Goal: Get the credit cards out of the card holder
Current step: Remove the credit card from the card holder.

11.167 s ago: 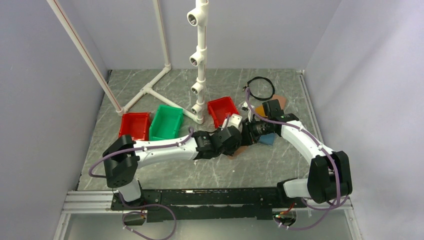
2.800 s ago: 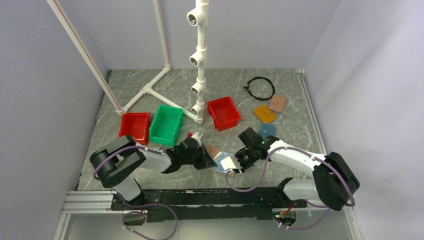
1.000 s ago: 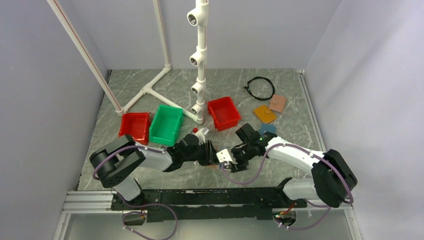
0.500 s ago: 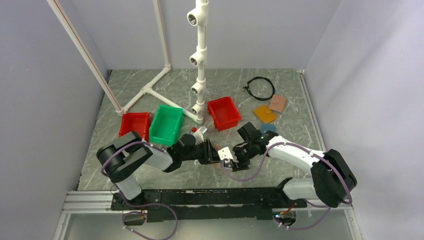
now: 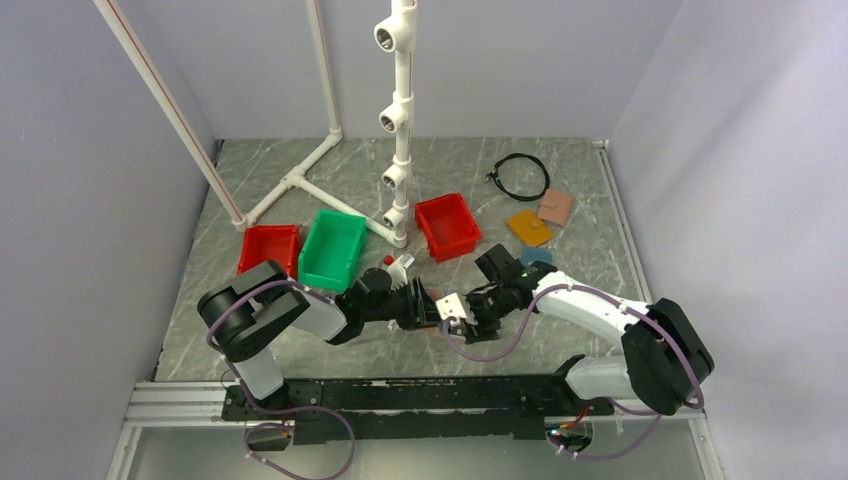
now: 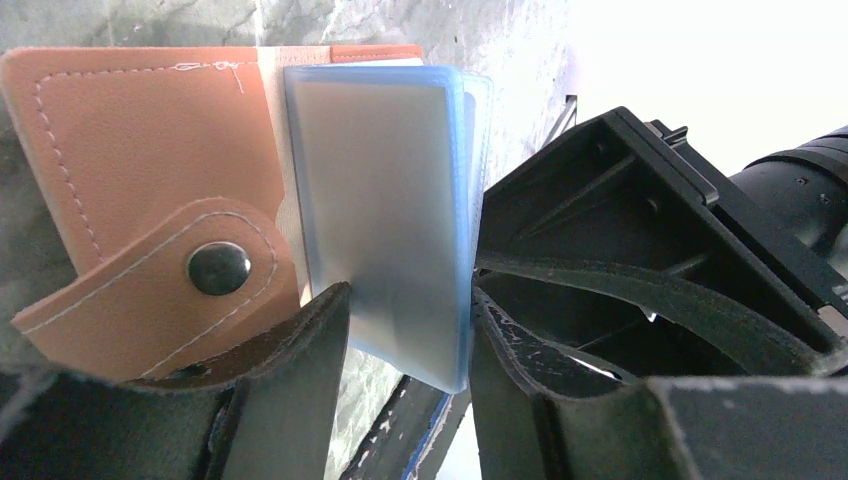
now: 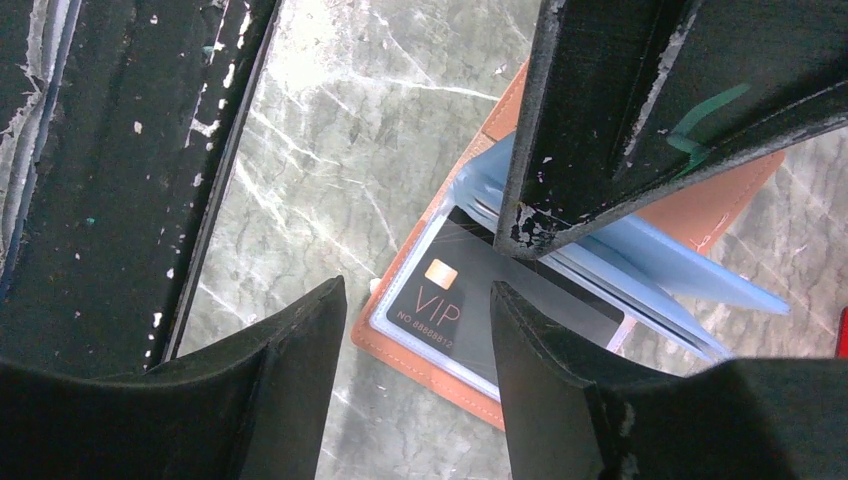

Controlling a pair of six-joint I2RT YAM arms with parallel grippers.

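both arms have come down from around the middle of the table [image 5: 560,300] to its near middle. in the last half second almost nothing has shifted, and the two claws stay nose to nose over the card holder [image 6: 140,150].

the holder lies open on the table between the arms, leather face and snap tab [image 6: 218,268] toward the left wrist camera. the left claw [image 6: 408,320] is about half open, with the holder's bundle of light blue sleeves [image 6: 375,180] between its fingers, holding them up off the leather. the right claw [image 7: 415,290] is open at a middling width, hovering with nothing in it.

lifting the sleeves has bared a dark card [image 7: 470,310] marked "vip", lying flat in the bottom clear pocket. from the right wrist it sits just below and ahead of the open fingers, its printed end showing in the gap between them. its long axis slants across that gap, and its far end runs under the raised sleeves and the left claw's finger. the right arm is the free one and the nearer, so the pull looks to be its job, probably along that slant. whether the gold-tan and grey-white cards are in the raised sleeves i cannot tell.
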